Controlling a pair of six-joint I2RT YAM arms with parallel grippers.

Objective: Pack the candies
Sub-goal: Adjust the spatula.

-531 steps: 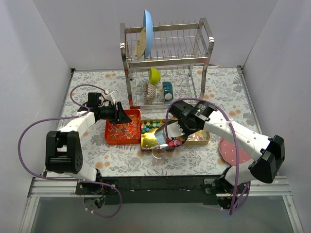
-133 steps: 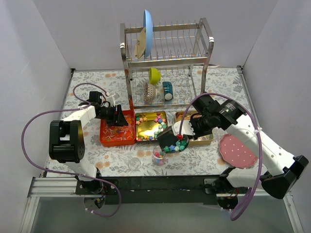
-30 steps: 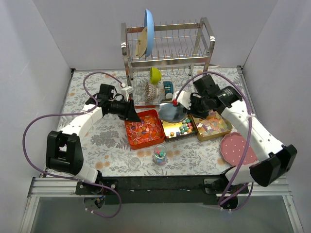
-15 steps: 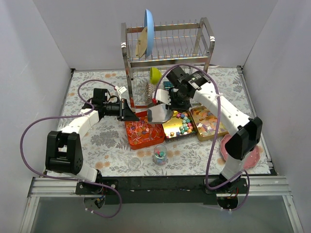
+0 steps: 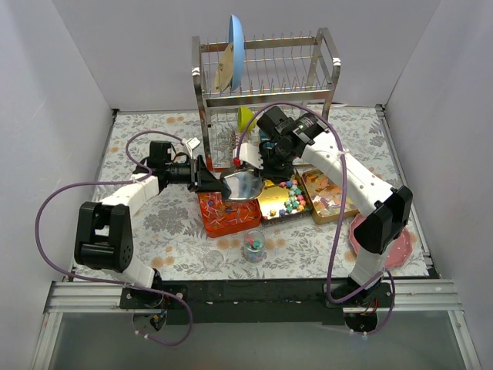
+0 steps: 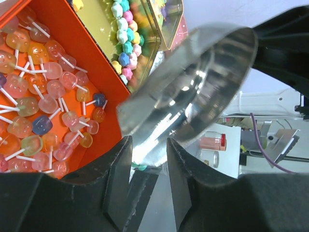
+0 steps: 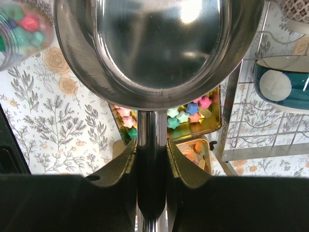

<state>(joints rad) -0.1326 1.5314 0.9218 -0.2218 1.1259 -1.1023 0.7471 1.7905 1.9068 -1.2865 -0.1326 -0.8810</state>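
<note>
Candies (image 5: 290, 199): small star-shaped lumps in mixed colours. Most lie in the middle gold tin (image 5: 271, 208); some sit in the small glass jar (image 5: 253, 245) on the table (image 5: 154, 223), nearer the arm bases.

Scoop (image 5: 242, 185): steel, empty, tilted, bowl over the far end of the orange tray (image 5: 229, 216).

Right gripper (image 7: 151, 145): jaws clamped on the scoop handle. Left gripper (image 6: 148, 143): jaws part-way apart, scoop lip at the gap; cannot tell whether it is pinched.

Risks, as judged:
- Both arms crowd the scoop, so a knock could twist it in the right jaws.
- Dipping here would take lollipops (image 6: 43, 111), not candies.
- The jar mouth looks narrow against the scoop, so a pour may scatter candies or tip the jar.

Other containers: orange tray holds lollipops; right-hand gold tin (image 5: 330, 193) holds wrapped sweets, kind unclear.
</note>
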